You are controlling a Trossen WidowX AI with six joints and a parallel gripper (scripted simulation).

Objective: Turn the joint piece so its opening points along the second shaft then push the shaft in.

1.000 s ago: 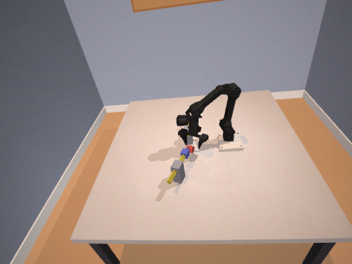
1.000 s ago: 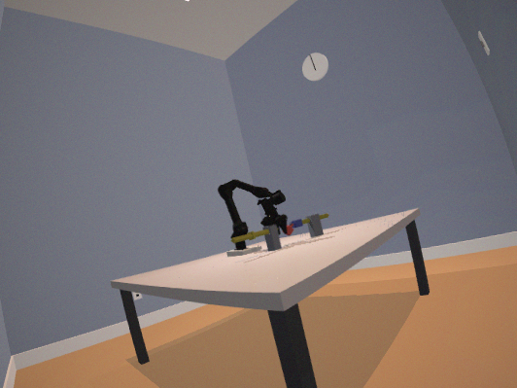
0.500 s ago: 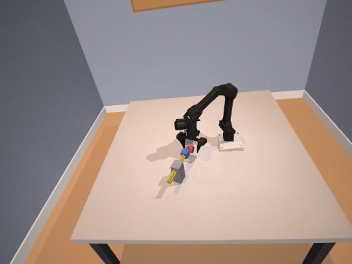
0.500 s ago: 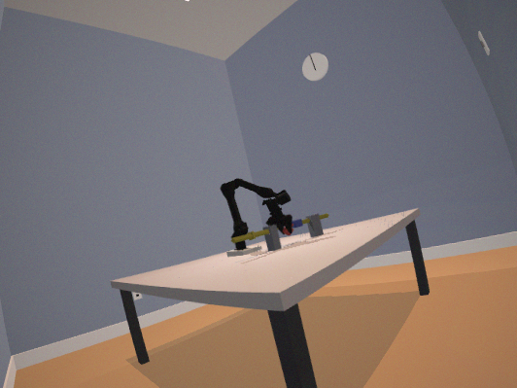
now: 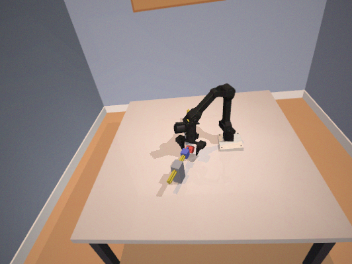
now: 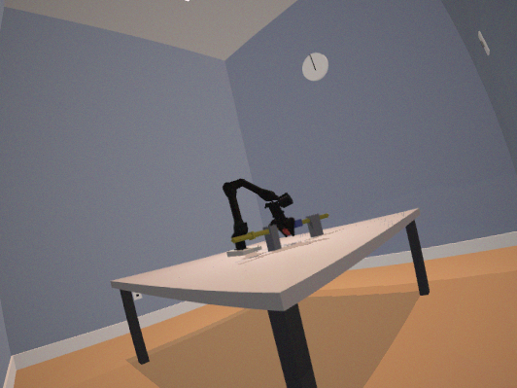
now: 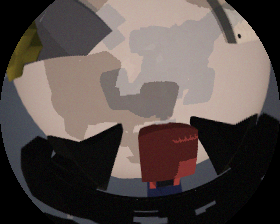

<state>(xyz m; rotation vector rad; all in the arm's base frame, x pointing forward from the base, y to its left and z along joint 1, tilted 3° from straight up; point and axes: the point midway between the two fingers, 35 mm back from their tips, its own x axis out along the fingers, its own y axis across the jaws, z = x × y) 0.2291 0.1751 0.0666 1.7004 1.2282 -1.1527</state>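
The red square joint piece [image 5: 190,149] [image 6: 287,231] [image 7: 167,150] hangs from the blue hinge part [image 5: 184,153] [image 6: 297,224] [image 7: 165,191]. This sits on the end of the first yellow shaft [image 5: 171,176] [image 6: 325,216], held in a grey block [image 5: 178,173] [image 6: 315,226]. My gripper [image 5: 190,151] [image 7: 158,123] is open, one finger on each side of the red piece, with gaps beside it in the wrist view. The second yellow shaft [image 6: 250,236] [image 7: 22,52] passes through the second grey block [image 6: 272,238] [image 7: 72,27]. The red piece's opening is not clearly visible.
The arm's pale base plate [image 5: 231,145] [image 6: 238,253] stands on the table [image 5: 231,207] [image 6: 209,277], to the right of the gripper in the top view. The second block is mostly hidden behind the gripper there. In the wrist view it lies at the upper left.
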